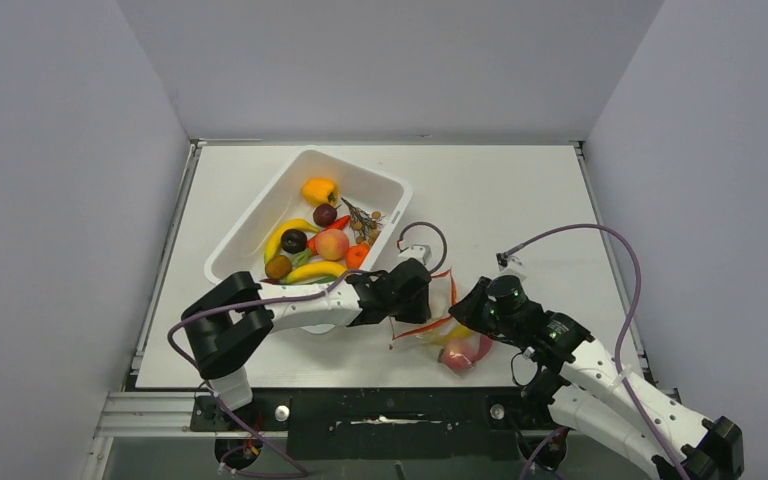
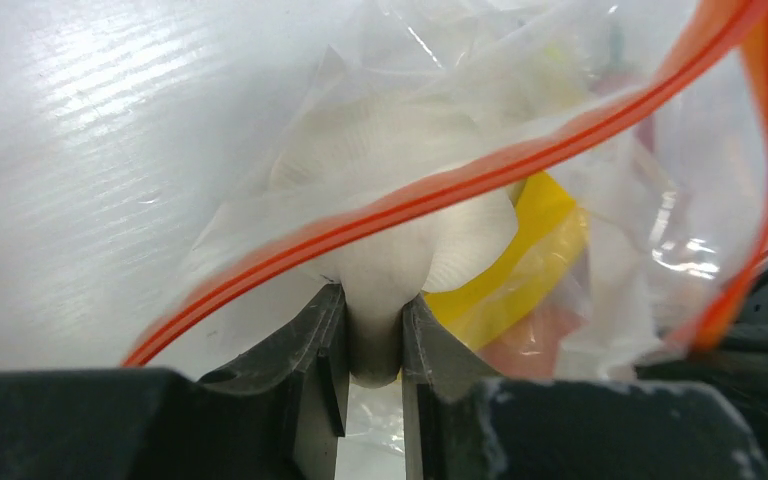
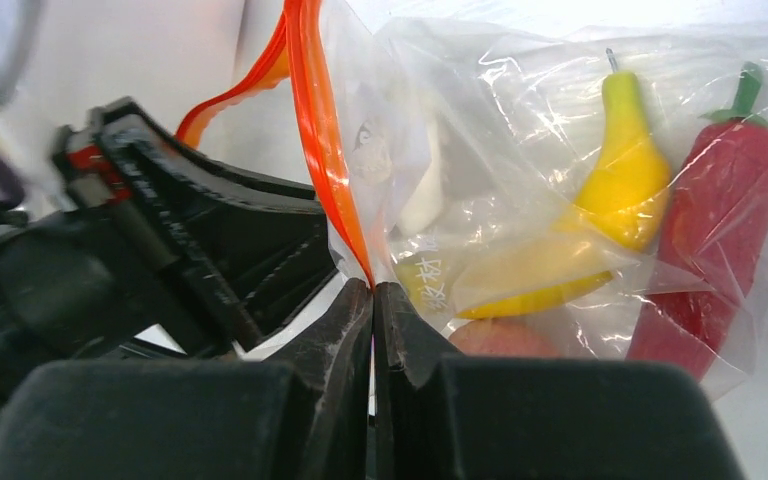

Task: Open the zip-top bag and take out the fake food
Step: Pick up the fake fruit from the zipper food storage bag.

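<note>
Plastic, clear and crinkled, makes up the zip-top bag [image 1: 442,322], which lies close to the near edge of the white table [image 1: 520,200], a little right of its middle, between the two grippers. A thin orange-red zip strip [image 3: 322,140] runs along the bag's mouth, and the two sides of the strip bow apart.

The right gripper [image 3: 373,292] has its dark fingers pinched together on the bag's edge, right at the zip strip. The film rises taut from that pinch.

The left gripper [image 2: 373,312] meets the bag from the opposite side. Its fingers are clamped on the narrow neck of a white ribbed piece [image 2: 400,200], a matte, bulb-shaped item of the fake food [image 3: 600,220] at the bag's mouth. Whether film lies between the pads and the piece cannot be told.

Glossy toys show through the film in the right wrist view: a curved yellow fruit [image 3: 615,180] with a small stem, a long red chili [image 3: 720,230] with a green stalk, and a rounded peach-pink piece [image 3: 500,340] low by the fingers.

A white rectangular tub [image 1: 260,212] sits on the left half of the table, turned at an angle, holding more glossy toy fruits and vegetables.
</note>
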Robot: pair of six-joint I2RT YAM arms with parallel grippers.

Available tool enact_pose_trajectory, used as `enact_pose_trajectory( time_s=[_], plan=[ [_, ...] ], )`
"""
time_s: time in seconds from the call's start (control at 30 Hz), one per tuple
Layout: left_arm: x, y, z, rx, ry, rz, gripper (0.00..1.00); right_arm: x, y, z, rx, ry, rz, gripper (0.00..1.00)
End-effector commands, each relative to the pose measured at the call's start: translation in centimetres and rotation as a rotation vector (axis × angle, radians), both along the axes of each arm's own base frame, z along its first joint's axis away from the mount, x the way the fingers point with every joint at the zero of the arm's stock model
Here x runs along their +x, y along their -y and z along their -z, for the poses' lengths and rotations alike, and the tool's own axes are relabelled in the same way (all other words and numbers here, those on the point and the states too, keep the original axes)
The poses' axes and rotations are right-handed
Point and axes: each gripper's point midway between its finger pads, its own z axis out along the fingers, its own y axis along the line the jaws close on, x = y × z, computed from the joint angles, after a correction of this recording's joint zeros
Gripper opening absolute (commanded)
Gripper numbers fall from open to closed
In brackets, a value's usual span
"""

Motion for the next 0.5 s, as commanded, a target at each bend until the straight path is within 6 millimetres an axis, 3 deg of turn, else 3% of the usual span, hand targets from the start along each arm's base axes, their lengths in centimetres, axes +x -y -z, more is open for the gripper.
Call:
enact_pose_trajectory(
  time_s=[0.0,0.27,0.47],
  plan=[
    [1.28,-0.03,-3.74,-0.056,0.068,-0.021,0.06,0.55,0.65,0.50,-0.025,0.000,0.040,0.00],
    [0.80,0.45,-4.60,-0.077,0.050,0.058,0.05,0.82,0.18,0.44,-0.027,0.004,0.019,0.00],
    [0.44,-0.36,-4.22,0.082,0.084,0.166,0.05,1.32,0.14,0.44,-0.036,0.004,0.029,0.01]
  ],
)
